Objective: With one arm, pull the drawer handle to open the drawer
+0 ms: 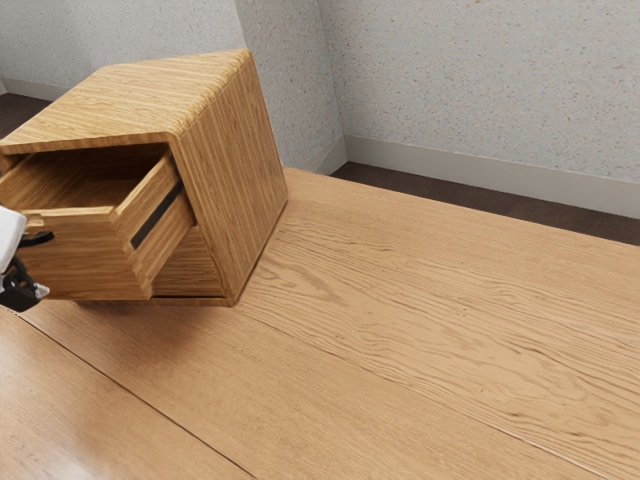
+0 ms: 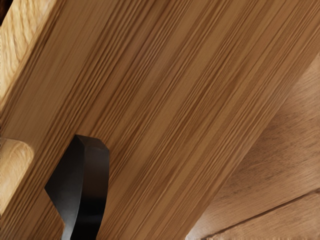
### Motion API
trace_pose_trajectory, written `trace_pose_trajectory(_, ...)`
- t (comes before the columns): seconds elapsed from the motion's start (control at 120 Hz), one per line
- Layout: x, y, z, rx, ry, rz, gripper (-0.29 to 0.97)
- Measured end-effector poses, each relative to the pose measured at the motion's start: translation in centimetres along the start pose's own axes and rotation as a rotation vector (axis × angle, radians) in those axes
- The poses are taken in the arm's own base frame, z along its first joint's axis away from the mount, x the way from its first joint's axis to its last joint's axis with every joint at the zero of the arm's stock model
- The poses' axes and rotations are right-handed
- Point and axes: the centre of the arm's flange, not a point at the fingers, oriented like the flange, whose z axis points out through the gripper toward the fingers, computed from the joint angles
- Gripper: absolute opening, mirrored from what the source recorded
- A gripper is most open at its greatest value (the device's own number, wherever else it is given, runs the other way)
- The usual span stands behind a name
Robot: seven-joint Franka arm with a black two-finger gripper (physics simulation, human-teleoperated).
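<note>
A light wooden cabinet point(image 1: 215, 150) stands on the table at the exterior view's left. Its upper drawer point(image 1: 90, 255) is pulled well out of the body toward that view's left, and a black slide rail shows along its side. The black drawer handle point(image 1: 33, 222) juts from the drawer front at the frame's left edge. My gripper point(image 1: 20, 275) is right at that handle, mostly cut off by the frame edge. In the wrist view the drawer front point(image 2: 165, 100) sits close before the hand.
The cabinet rests on a wide wooden table point(image 1: 420, 340) that stretches to the exterior view's right. A speckled grey wall with a pale baseboard point(image 1: 500, 172) runs behind it, with a corner just behind the cabinet.
</note>
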Motion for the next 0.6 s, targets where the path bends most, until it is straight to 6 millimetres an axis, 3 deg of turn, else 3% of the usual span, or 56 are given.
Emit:
trace_pose_trajectory(0.108, -0.6, 1.6, -1.0, 0.018, 0.005, -0.013, 0.53)
trace_pose_trajectory(0.325, 0.2, 5.2, -2.9, 0.053, 0.022, -0.023, 0.41)
trace_pose_trajectory(0.367, 0.7, 6.1, -3.4, 0.063, 0.029, -0.023, 0.47)
trace_pose_trajectory(0.417, 1.2, 7.1, -3.8, 0.074, 0.031, -0.015, 0.64)
trace_pose_trajectory(0.475, 1.6, 8.1, -4.3, 0.084, 0.033, -0.007, 0.66)
trace_pose_trajectory(0.533, 2.7, 8.0, -6.2, 0.102, 0.045, -0.005, 0.66)
trace_pose_trajectory(0.6, 5.2, 6.5, -11.7, 0.124, 0.078, -0.011, 0.67)
